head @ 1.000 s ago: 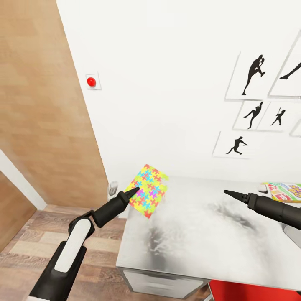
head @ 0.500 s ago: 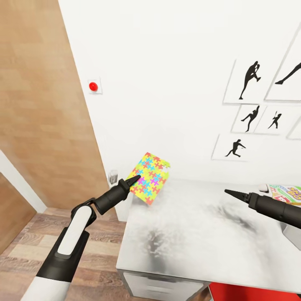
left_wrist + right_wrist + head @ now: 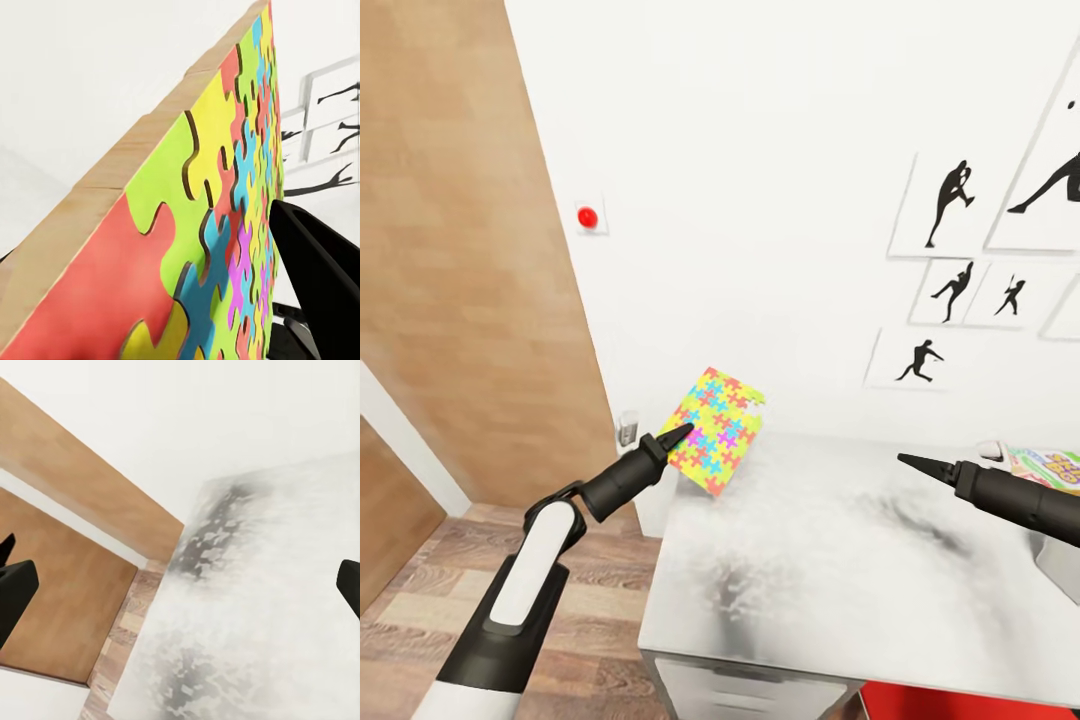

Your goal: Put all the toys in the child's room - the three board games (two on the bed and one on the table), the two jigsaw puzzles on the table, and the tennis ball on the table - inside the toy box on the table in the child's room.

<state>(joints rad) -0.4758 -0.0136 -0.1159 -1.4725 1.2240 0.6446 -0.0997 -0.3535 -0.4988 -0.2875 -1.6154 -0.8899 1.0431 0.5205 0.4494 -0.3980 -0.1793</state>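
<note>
My left gripper (image 3: 680,433) pinches the flat multicoloured jigsaw puzzle sheet (image 3: 715,429) above the pale grey-white table (image 3: 840,570); my right gripper (image 3: 908,461) is spread.

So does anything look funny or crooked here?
Yes. The puzzle isn't lying flat. The left pincer holds it up in the air, tilted on a corner over the table edge. Nothing looks spilled or broken.

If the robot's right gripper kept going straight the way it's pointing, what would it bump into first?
Probably nothing soon: the right gripper points leftward, above the table. The jigsaw puzzle lies roughly that way, but depth is unclear.
</note>
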